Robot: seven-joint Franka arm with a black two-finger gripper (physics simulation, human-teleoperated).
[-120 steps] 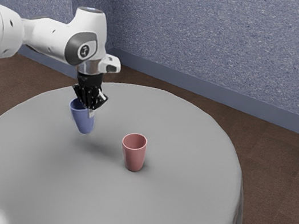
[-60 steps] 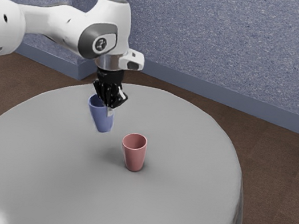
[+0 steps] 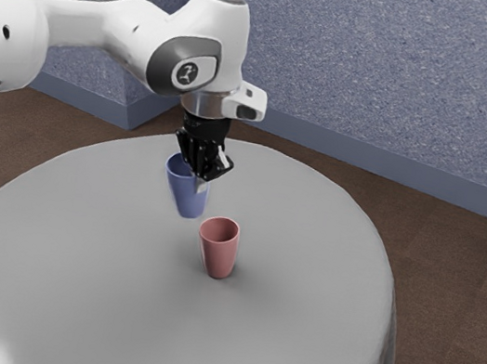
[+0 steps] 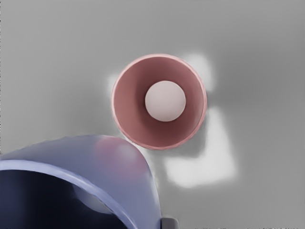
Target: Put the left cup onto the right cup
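gripper (image 3: 201, 165): centre of the exterior view, pinching the rim of the blue cup (image 3: 185, 192).
blue cup: tilted, held above the round table (image 3: 65, 283), just up and left of the pink cup (image 3: 217, 246).
pink cup: upright on the table, mid-frame.

Over the last second the arm (image 3: 191, 50) swings toward the exterior view's right, carrying the blue cup (image 3: 185, 192) in its fingers (image 3: 202, 161) across the desk (image 3: 65, 283). The cup rises slightly and now hangs just beside the pink cup (image 3: 217, 245), no longer well apart.
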